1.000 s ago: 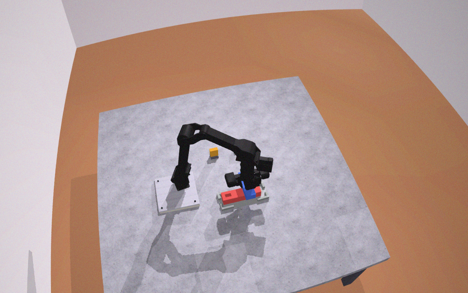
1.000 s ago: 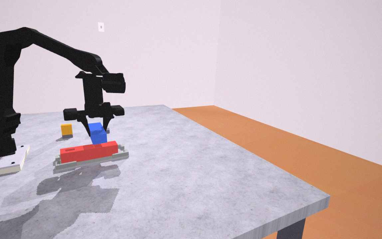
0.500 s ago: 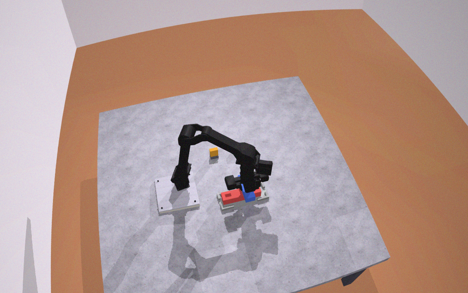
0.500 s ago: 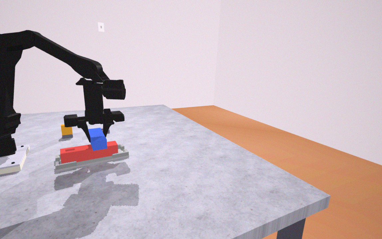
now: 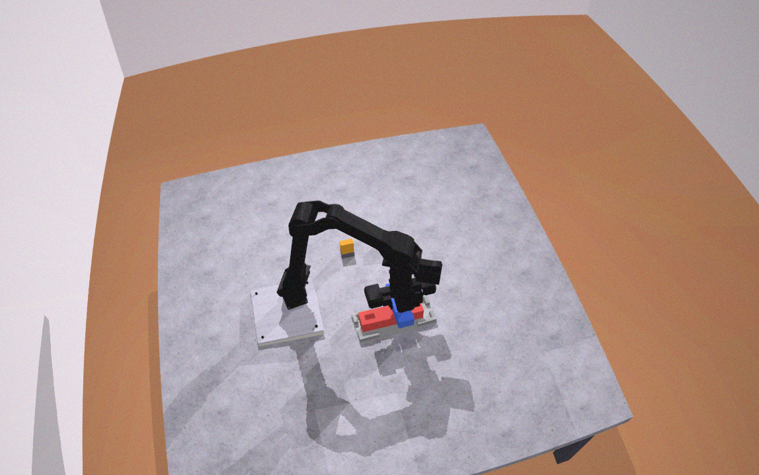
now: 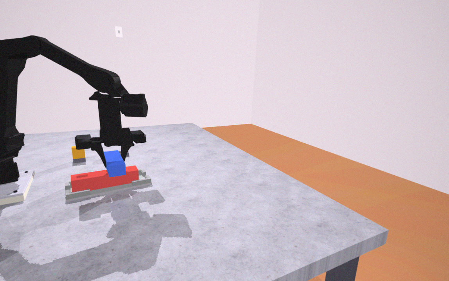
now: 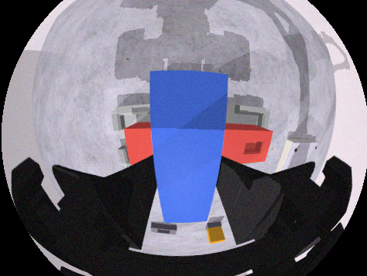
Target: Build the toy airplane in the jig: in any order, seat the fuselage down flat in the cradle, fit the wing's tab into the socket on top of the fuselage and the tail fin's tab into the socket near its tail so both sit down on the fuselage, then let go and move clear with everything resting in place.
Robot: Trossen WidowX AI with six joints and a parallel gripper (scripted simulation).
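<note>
The blue wing lies crosswise over the red fuselage, nearer its right end in the top and exterior views. My gripper points down and is shut on the wing, one finger at each long side. The wing is at or just above the fuselage top; its tab and socket are hidden. The fuselage sits in the grey cradle, its small tail socket open at the left end in the top and exterior views. The orange tail fin stands apart, behind the cradle.
A small grey holder stands behind the cradle, near the tail fin in the wrist view. The arm's white base plate is left of the cradle in the top and exterior views. The table's edge shows at the front right.
</note>
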